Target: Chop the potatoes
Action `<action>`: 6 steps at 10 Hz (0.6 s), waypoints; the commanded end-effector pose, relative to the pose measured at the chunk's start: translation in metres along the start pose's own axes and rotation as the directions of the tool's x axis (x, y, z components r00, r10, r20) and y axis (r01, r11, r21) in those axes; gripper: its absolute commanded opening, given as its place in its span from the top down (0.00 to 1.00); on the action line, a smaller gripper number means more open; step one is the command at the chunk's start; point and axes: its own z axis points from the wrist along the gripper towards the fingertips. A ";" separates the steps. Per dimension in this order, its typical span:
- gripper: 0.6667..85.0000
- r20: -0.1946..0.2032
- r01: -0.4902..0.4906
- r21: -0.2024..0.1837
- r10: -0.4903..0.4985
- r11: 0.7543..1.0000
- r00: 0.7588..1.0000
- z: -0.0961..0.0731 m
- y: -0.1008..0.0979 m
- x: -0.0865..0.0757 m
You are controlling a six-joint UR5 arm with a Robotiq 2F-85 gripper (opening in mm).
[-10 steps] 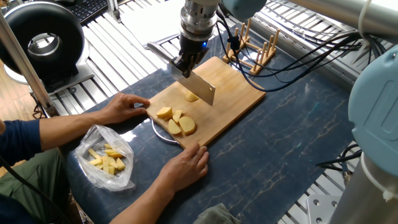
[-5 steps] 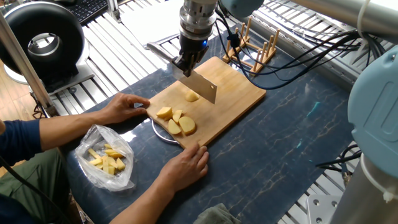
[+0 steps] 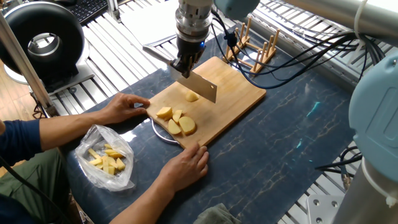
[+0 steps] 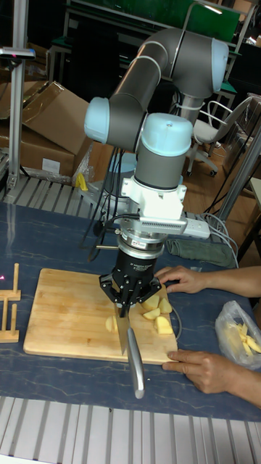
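Pale yellow potatoes lie on a wooden cutting board (image 3: 239, 93) (image 4: 61, 304): a cluster of chunks (image 3: 176, 121) (image 4: 159, 312) near the board's front corner, and one piece (image 3: 192, 96) (image 4: 111, 324) alone at mid-board. My gripper (image 3: 182, 67) (image 4: 130, 303) is shut on the blade of a cleaver-style knife (image 3: 200, 86) (image 4: 135, 360), near its handle. The blade hangs just above and behind the lone piece, partly hiding it in the fixed view.
A person's two hands (image 3: 124, 107) (image 3: 185, 165) steady the board's near edges, close to the chunks. A clear plastic bag (image 3: 107, 158) (image 4: 238, 337) of yellow pieces lies front left. A wooden rack (image 3: 252, 50) stands behind the board. A metal plate rim (image 3: 160, 134) shows under the board's corner.
The gripper and knife have barely moved over the lone piece; the potatoes and the hands stay put.
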 end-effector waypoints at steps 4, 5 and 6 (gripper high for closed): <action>1.00 0.011 0.000 -0.004 0.000 1.000 1.000 -0.001 0.003 -0.001; 1.00 0.012 -0.005 -0.007 0.005 1.000 1.000 -0.002 0.005 -0.001; 1.00 0.012 -0.008 -0.007 0.008 1.000 1.000 -0.003 0.006 0.000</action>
